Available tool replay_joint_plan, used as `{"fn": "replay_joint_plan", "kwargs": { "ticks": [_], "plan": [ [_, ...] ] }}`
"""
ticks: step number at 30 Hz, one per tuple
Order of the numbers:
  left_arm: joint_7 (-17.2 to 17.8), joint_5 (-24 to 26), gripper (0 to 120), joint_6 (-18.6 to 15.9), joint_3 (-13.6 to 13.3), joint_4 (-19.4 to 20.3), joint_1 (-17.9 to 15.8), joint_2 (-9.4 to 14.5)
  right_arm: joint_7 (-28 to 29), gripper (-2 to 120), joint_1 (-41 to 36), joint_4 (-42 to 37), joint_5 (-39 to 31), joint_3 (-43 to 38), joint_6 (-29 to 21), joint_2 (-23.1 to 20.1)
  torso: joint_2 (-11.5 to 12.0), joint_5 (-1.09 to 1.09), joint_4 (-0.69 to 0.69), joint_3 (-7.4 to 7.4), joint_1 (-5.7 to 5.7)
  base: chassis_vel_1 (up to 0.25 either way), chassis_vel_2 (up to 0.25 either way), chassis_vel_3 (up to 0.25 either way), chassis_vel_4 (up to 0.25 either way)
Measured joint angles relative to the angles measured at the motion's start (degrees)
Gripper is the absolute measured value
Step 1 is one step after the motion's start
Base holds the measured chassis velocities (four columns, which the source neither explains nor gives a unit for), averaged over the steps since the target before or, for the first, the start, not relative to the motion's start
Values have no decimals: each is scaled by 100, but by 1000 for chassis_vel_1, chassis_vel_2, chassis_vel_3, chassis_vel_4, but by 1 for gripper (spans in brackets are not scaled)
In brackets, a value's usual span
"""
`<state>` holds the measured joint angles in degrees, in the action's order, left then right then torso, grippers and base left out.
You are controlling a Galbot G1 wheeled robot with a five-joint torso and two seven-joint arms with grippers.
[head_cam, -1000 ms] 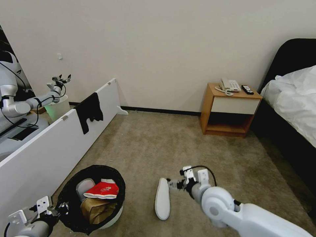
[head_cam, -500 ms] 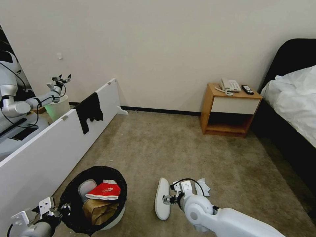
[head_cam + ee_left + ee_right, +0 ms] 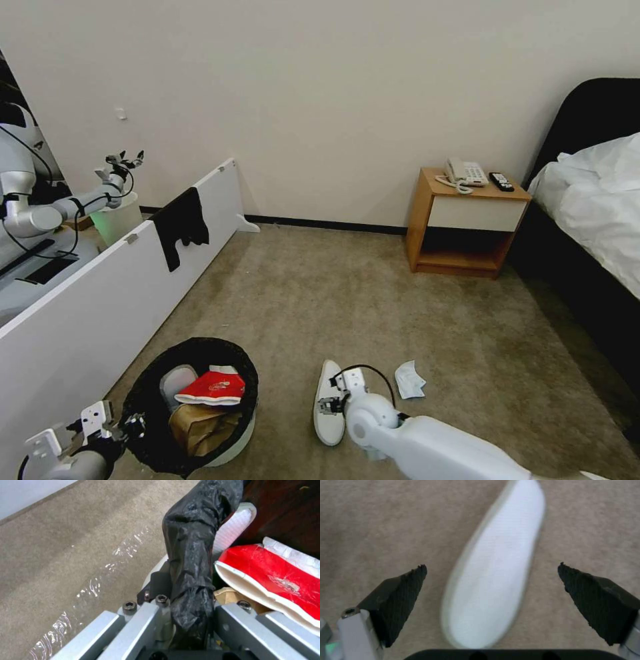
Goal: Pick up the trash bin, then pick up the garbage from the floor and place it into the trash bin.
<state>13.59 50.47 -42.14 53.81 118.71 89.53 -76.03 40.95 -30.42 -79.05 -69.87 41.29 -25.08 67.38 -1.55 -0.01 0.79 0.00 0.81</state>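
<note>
The trash bin, white with a black bag over its rim, is at the lower left of the head view. Inside lie a red packet, a brown paper bag and a white slipper. My left gripper is shut on the bin's bagged rim, next to the red packet. On the floor lies another white slipper. My right gripper hovers open just over it, its fingers on either side of the slipper. A pale-blue mask lies to its right.
A white panel with a black cloth draped over it runs along the left. Behind it stand another robot arm and a pale bin. A wooden nightstand and a bed are far right.
My right arm has swung down and towards me, bringing the gripper lower over the slipper and uncovering the mask. The left gripper and bin have barely shifted.
</note>
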Motion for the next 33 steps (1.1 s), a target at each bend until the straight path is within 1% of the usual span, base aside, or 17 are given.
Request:
{"fn": "replay_joint_plan", "kwargs": {
  "ticks": [5, 9, 15, 21, 33],
  "plan": [
    [-5, 0, 1, 0, -3, -28, -24, 3, -18, 100, 38, 36, 19, 123, 20, 185, 0, -1, 0, 0, 0, 0, 0, 0, 0],
    [-10, 2, 1, 0, -3, -31, -28, 3, -18, 100, 55, 72, 19, 161, 23, 246, 0, 1, 0, 0, 0, 0, 0, 0, 0],
    [-28, 6, 1, 0, -2, -34, -22, 1, -43, 100, 70, 334, 67, 232, 42, 361, 0, 0, 1, 0, 0, 0, 0, 0, 0],
    [-29, 15, 1, 0, -2, -20, -18, 2, -132, 100, 71, 809, 140, 244, 44, 569, 0, 1, 0, 0, 0, 0, 0, 0, 0],
    [-43, 17, 1, 0, -26, -4, 3, -41, -257, 100, 76, 1294, 183, 299, 18, 737, 0, 1, 0, 0, 0, 0, 0, 0, 0]
  ]
}}
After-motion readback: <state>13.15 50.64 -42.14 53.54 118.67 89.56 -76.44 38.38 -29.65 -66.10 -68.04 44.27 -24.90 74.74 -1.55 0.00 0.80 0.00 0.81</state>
